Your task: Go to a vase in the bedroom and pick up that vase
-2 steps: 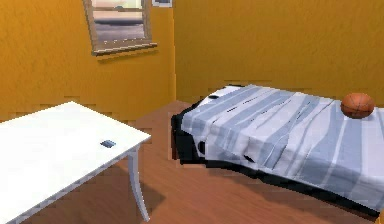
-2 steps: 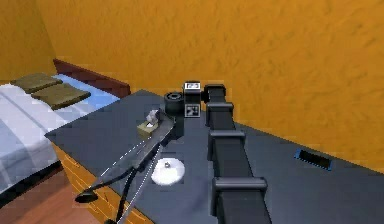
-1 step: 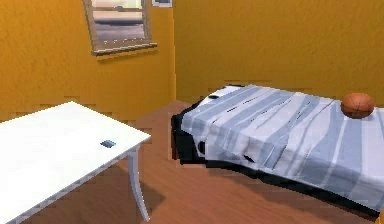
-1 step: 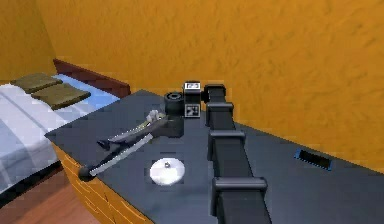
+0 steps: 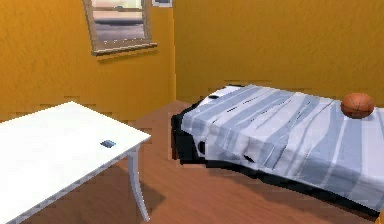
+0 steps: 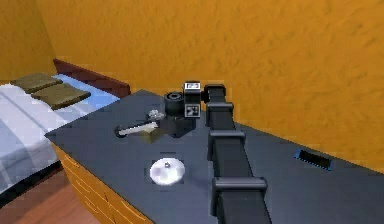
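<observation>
A low white round thing (image 6: pixel 166 171) with a grey centre sits on the dark grey cabinet top (image 6: pixel 100 140); its shape is too small to name as a vase. The dark arm (image 6: pixel 235 170) rises from the bottom edge over this top. At its far end stand two white marker squares (image 6: pixel 193 88). Left of them is the gripper (image 6: pixel 126 130), its thin grey fingers (image 6: pixel 140 126) pointing left. A small tan block lies just under and behind the fingers, so the gripper may not be empty. The white thing lies nearer the bottom edge than the fingers, just left of the arm.
A small flat dark thing (image 6: pixel 314 159) lies on the cabinet top at right. A striped bed (image 5: pixel 290 135) carries an orange ball (image 5: pixel 357 104); its olive pillows (image 6: pixel 45 86) show left of the cabinet. A white table (image 5: pixel 60 150) holds a small dark item (image 5: pixel 108 144). A window (image 5: pixel 120 25) is set in the orange wall.
</observation>
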